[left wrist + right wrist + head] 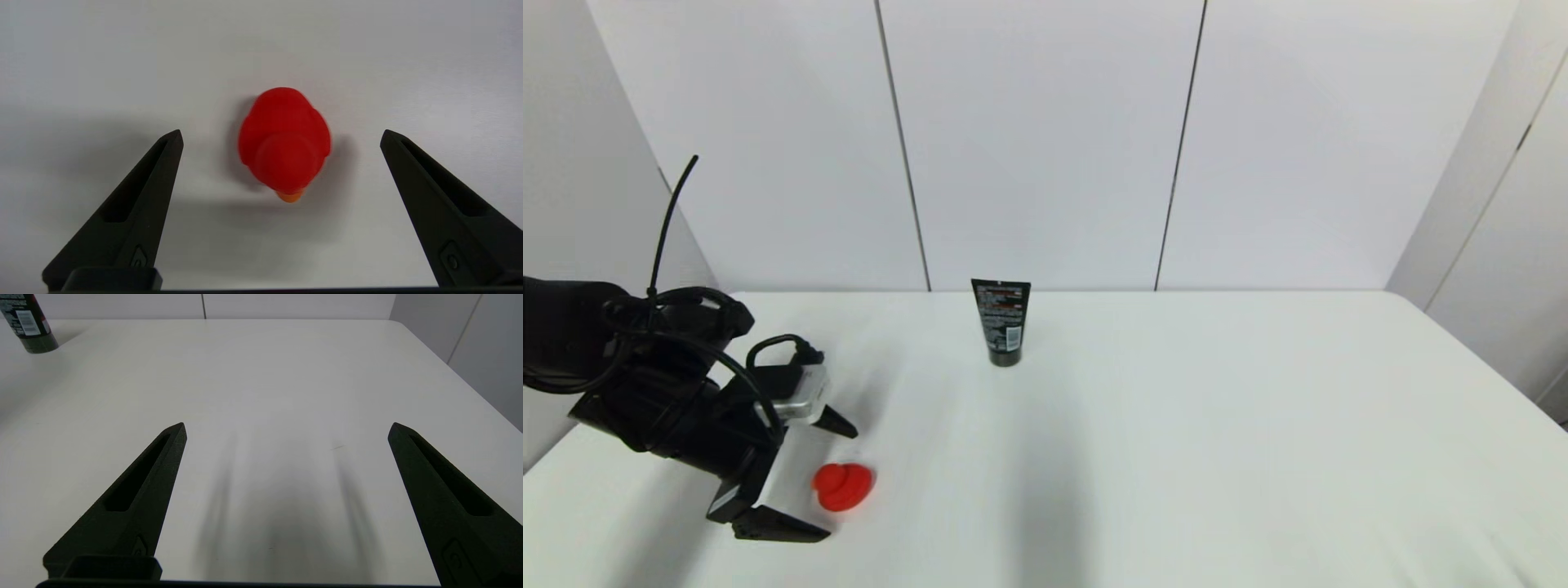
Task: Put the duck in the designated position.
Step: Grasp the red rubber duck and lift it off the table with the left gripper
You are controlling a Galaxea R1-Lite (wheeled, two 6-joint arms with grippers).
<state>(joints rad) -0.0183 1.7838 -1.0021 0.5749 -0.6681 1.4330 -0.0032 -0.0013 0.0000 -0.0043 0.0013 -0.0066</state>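
The duck is small and bright red and sits on the white table near the front left. From the left wrist view the duck shows from above, orange beak pointing back toward the camera. My left gripper is open, its two black fingers standing wide on either side of the duck without touching it. My right gripper is also open, above bare tabletop, and is out of the head view. The designated position has no mark of its own that I can pick out.
A black upright cosmetic tube with a label stands near the middle back of the table; it also shows as the tube far off in the right wrist view. Grey wall panels close the back and sides.
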